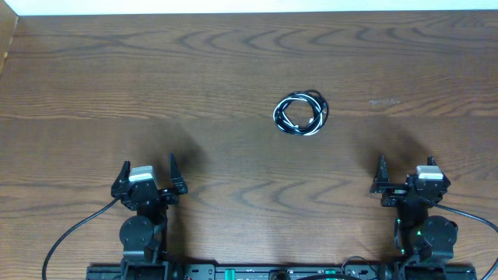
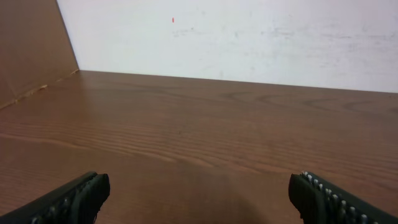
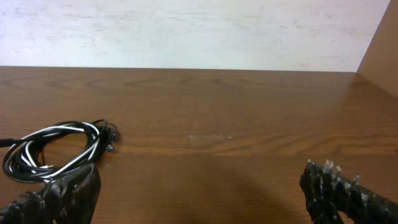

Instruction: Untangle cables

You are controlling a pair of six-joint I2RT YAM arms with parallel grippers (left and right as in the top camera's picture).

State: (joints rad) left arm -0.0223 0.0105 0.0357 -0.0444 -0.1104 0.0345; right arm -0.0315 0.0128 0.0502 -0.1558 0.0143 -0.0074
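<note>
The black and white cables (image 1: 300, 114) lie wound in one small ring on the brown tabletop (image 1: 156, 70), nearer the right side. The left tool (image 1: 149, 165) and the right tool (image 1: 405, 166) are both wide open and hold nothing, well apart from the cables.

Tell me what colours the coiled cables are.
The cables are black and white, wound together; best in the right wrist view.

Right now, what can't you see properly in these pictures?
- Overhead: the cables are too small to count or to follow their crossings.
- Right wrist: the picture's left edge cuts them off, and the right pincer hides their near side.
- Left wrist: they are outside the view altogether.
</note>
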